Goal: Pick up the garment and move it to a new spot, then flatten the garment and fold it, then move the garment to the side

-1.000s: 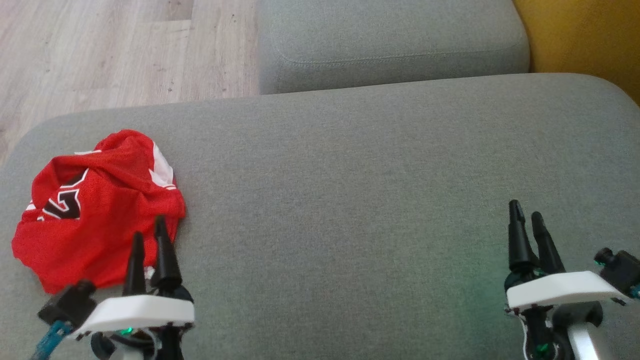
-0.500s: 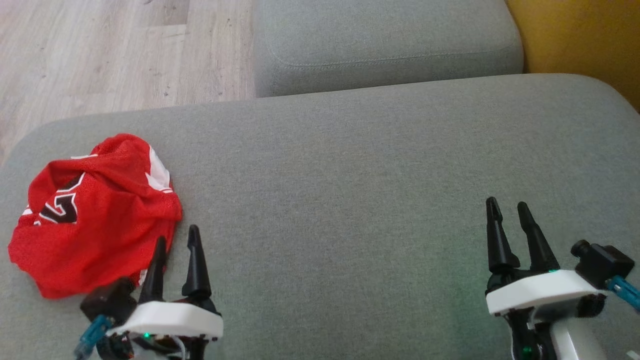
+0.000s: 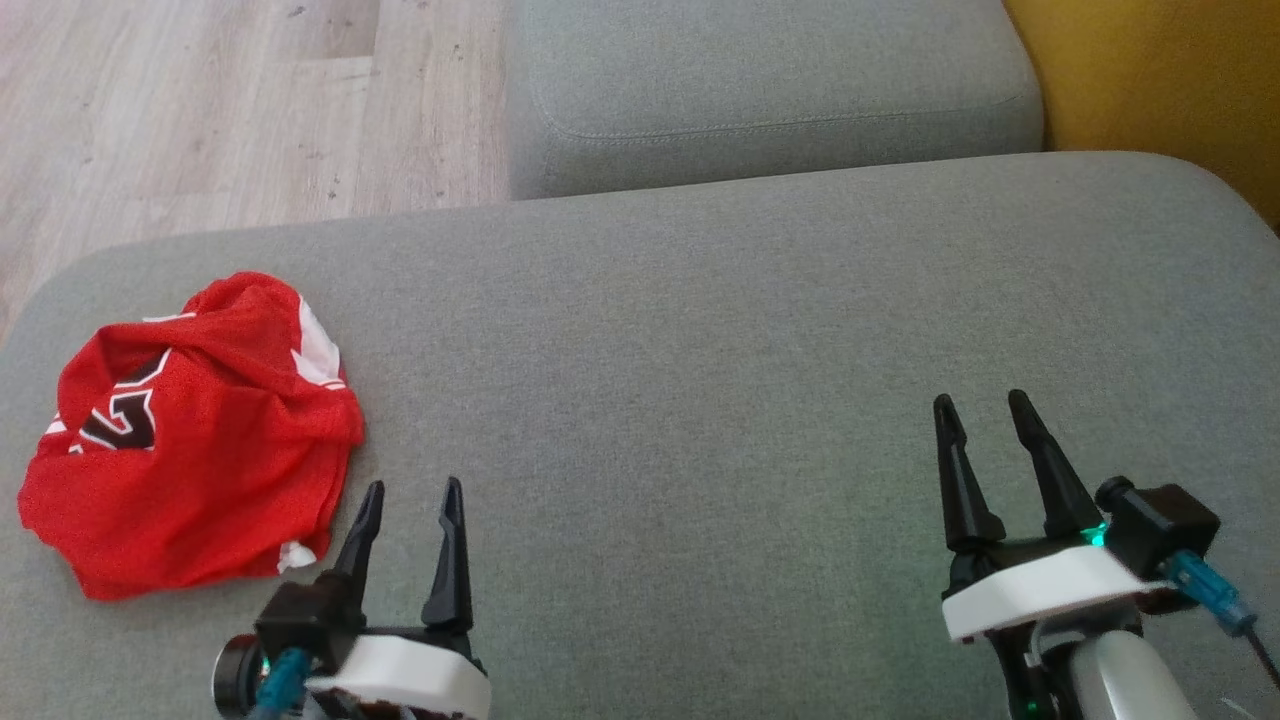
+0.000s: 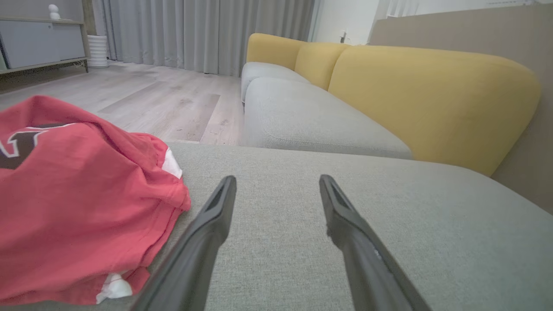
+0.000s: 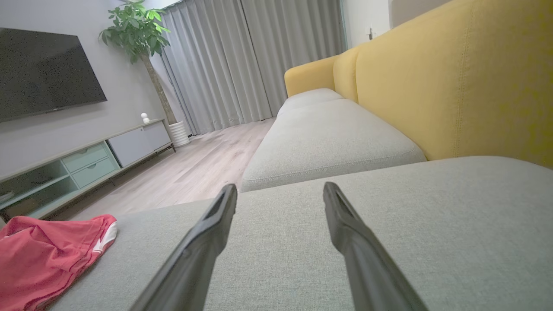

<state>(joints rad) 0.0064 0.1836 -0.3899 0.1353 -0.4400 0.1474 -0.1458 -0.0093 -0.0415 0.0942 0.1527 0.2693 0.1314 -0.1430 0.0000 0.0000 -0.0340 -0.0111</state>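
Left hand [image 3: 414, 484] spread, holding nothing, low over grey seat cushion [image 3: 700, 330], just right of garment [image 3: 190, 440] and apart from it. Right hand [image 3: 979, 397] also spread, holding nothing, well apart toward the cushion's right side. Garment sits crumpled in a heap at the cushion's left end: red mesh, white trim, black-and-white print. Cushion is woven fabric with rounded corners. Second grey cushion [image 3: 770, 90] abuts its far edge, yellow backrest [image 3: 1150, 80] at right. Pale wood-plank floor [image 3: 200, 100] beyond. Right wrist view: grey curtains [image 5: 242, 60], plant [image 5: 138, 30], dark TV [image 5: 43, 73].
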